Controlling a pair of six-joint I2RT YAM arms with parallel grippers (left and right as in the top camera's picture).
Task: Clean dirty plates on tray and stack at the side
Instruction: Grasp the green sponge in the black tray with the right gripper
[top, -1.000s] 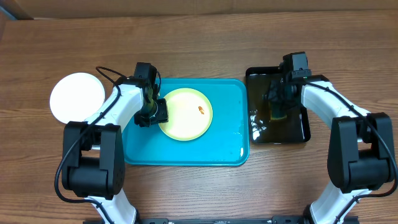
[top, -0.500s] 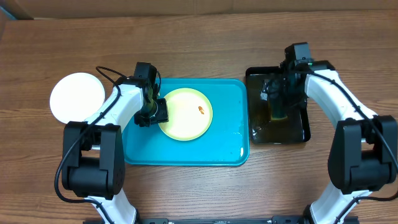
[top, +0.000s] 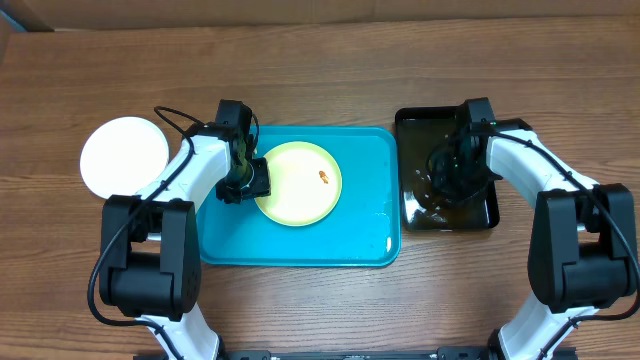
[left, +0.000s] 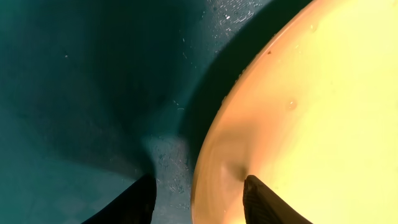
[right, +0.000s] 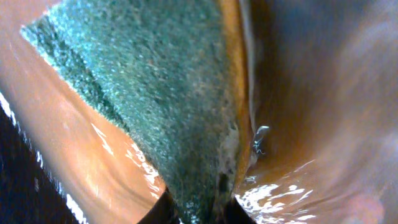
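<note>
Wood-grain table (top: 320, 70) underneath everything; nothing to do there. Turquoise tray (top: 300, 245) at the middle, carrying one yellow-green plate (top: 298, 190) flat, at its middle. Black tray (top: 425, 125) just to the right, apart from the turquoise one, with brownish water in it. White plate (top: 124, 156) off to the left on bare wood, clear of the tray, apparently the finished stack; impossible to tell from above whether one plate or two.

Judged step: wetting the sponge before scrubbing. Left gripper (top: 248, 182) open around the yellow-green plate's left rim, one finger on the inside, the other outside over the tray. Right gripper (top: 452, 175) down in the black tray, pinching a green sponge (right: 155, 93) by one end, scouring face hanging into the water.

To do it well: lift the sponge straight up and let it drip over the black tray first, to avoid flooding the turquoise one. Carry across low, land the scouring face flat on the orange-brown smear (top: 323, 177), right of the plate's centre, and rub in short strokes toward the left rim, not away, so as not to drag the plate out of the left jaws. Close the left jaws on the rim first, then hold it firm and level throughout.

Writing, brands, labels: none readable anywhere in view.
</note>
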